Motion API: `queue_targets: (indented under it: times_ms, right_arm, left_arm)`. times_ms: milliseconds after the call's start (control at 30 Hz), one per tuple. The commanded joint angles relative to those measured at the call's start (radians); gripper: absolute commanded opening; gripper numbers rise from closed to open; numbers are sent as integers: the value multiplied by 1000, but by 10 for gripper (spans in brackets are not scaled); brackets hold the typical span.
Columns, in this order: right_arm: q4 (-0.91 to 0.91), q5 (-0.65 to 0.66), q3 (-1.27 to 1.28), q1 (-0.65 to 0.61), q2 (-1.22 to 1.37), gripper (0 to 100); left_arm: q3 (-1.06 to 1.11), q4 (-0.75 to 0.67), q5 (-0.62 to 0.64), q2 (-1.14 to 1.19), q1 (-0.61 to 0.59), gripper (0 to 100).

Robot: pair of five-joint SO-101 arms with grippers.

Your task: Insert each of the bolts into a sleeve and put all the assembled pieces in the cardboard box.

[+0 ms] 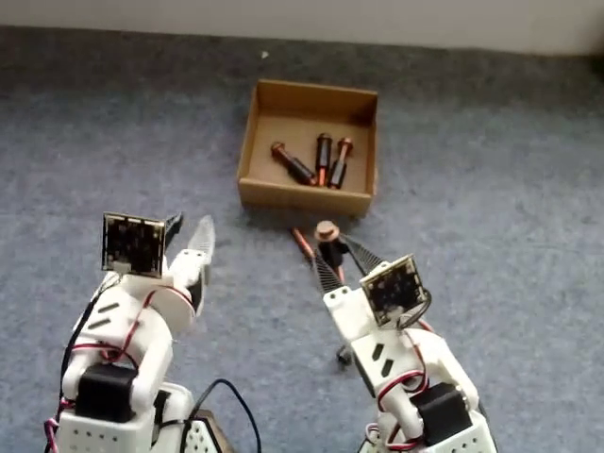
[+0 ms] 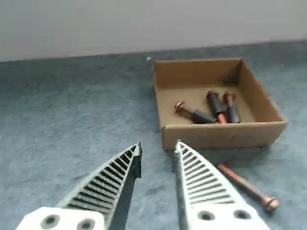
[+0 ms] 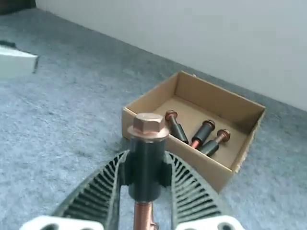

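Note:
The cardboard box [image 1: 307, 198] [image 2: 216, 136] [image 3: 240, 108] holds three bolt-in-sleeve pieces [image 1: 316, 162] [image 2: 211, 111] [image 3: 199, 136]. My right gripper [image 1: 330, 250] [image 3: 144, 167] is shut on a black sleeve with a copper bolt through it [image 1: 327, 242] [image 3: 145, 163], held upright just in front of the box's near wall. A loose copper bolt [image 1: 302, 243] [image 2: 244, 186] lies on the carpet beside it. My left gripper [image 1: 189, 236] [image 2: 157, 155] is open over bare carpet, left of the box, with nothing between its fingers.
Grey carpet [image 1: 491, 170] covers the whole work area, with a pale wall along the far edge. A small dark piece [image 1: 343, 357] lies on the carpet by the right arm's base. Cables [image 1: 236, 401] trail near the left arm's base.

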Motion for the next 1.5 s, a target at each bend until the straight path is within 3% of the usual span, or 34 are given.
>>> queue_targets:
  times_ms: [0, 100, 667, 867, 1233, 1467]
  right_arm:
    - [21, -15, -18, 67, 4, 46]
    - [33, -14, -54, 85, 101, 48]
    - [30, -11, -895, 85, 1171, 15]
    - [-93, -11, -1145, 108, 1481, 15]
    - [-456, -18, -1244, 148, 1814, 13]
    - [-469, -18, -1244, 148, 1900, 50]
  left_arm:
    - [130, -5, -103, 4, -180, 22]
    - [211, -5, -172, 4, -217, 6]
    - [352, -26, -176, 4, -220, 10]
    - [352, -26, -176, 4, -220, 10]
    - [352, -25, -176, 4, -220, 11]
    - [352, -25, -176, 4, -220, 11]
